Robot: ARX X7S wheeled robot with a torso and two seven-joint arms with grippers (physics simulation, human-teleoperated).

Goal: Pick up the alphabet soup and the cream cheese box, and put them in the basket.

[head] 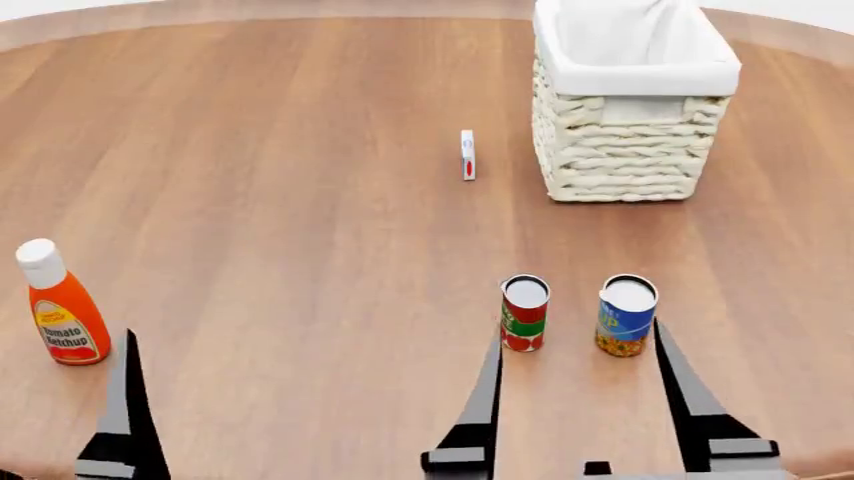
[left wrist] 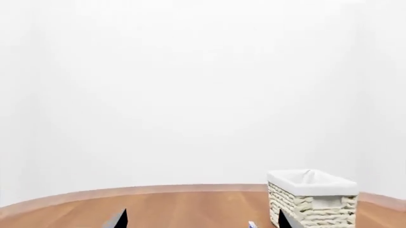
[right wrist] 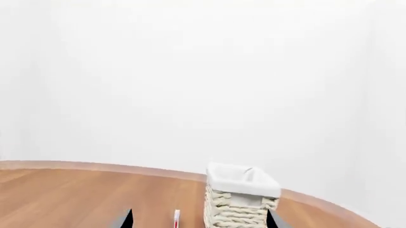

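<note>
1. Nearest us, our right hand has its fingers apart and empty; our left hand has its fingers apart too.
2. Just ahead stands the alphabet soup, beside a red-and-green can; we could knock that neighbour over.
3. Farther on, the cream cheese box stands on edge near the basket on the counter.
4. Wrist views show little.
</note>
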